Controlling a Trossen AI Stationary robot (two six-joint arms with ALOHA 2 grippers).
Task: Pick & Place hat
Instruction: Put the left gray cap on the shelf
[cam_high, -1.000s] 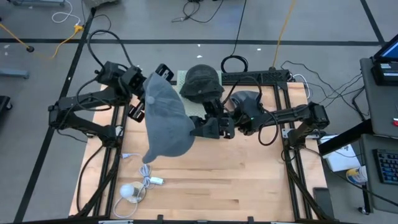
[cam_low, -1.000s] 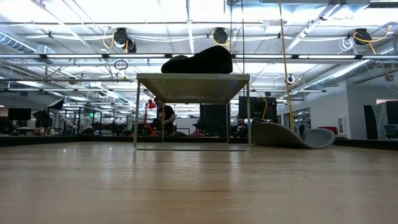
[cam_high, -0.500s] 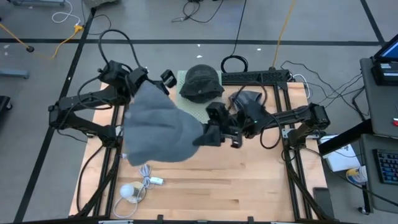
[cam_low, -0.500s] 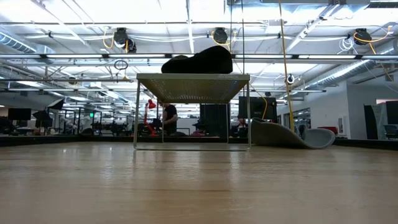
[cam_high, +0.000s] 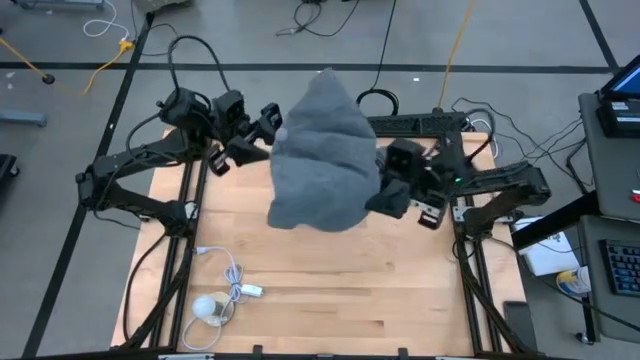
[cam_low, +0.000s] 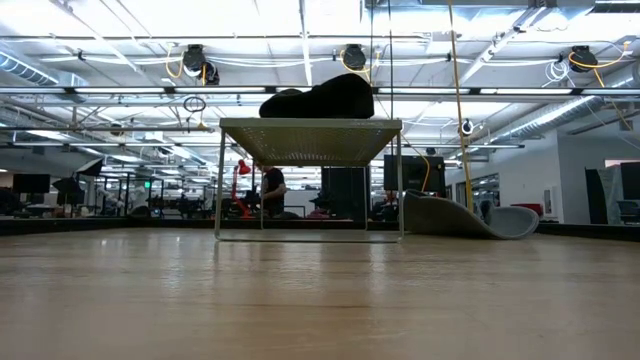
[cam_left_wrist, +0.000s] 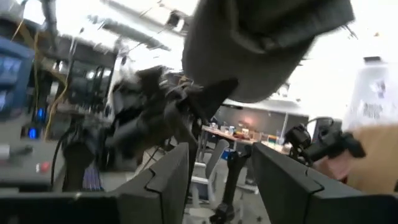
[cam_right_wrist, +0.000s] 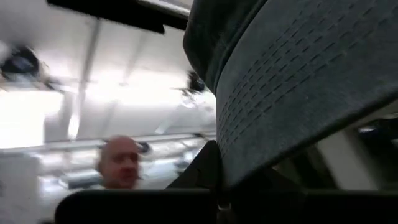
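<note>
A large grey hat (cam_high: 325, 155) hangs high over the table's middle, hiding the stand below it in the high view. My right gripper (cam_high: 385, 195) is shut on its right edge. My left gripper (cam_high: 258, 133) stands open just left of the hat, apart from it. In the left wrist view the hat is above its open fingers (cam_left_wrist: 168, 180) and the right arm (cam_left_wrist: 161, 118) is up to their left. The right wrist view shows the hat's stitched brim (cam_right_wrist: 298, 81) close up. My right gripper pinches the grey hat's edge on its right side (cam_high: 372, 192) between its two shut fingers, coming at it from the table's right. In the right wrist view the stitched brim (cam_right_wrist: 249, 155) runs up out of the fingers. The hat is lifted clear of the table.
A mesh stand (cam_low: 310, 127) at the far middle bears a dark hat (cam_low: 320, 100). Another grey hat (cam_low: 465, 218) lies on the table right of it. A white cable with a round plug (cam_high: 225, 295) lies near the left front. A person (cam_right_wrist: 121, 162) shows beyond the table.
The hat has passed from my left gripper to my right. The right gripper shut on its edge, then went up and toward the table's right and far side with it. The left gripper opened, let go and drew back toward the far left.
</note>
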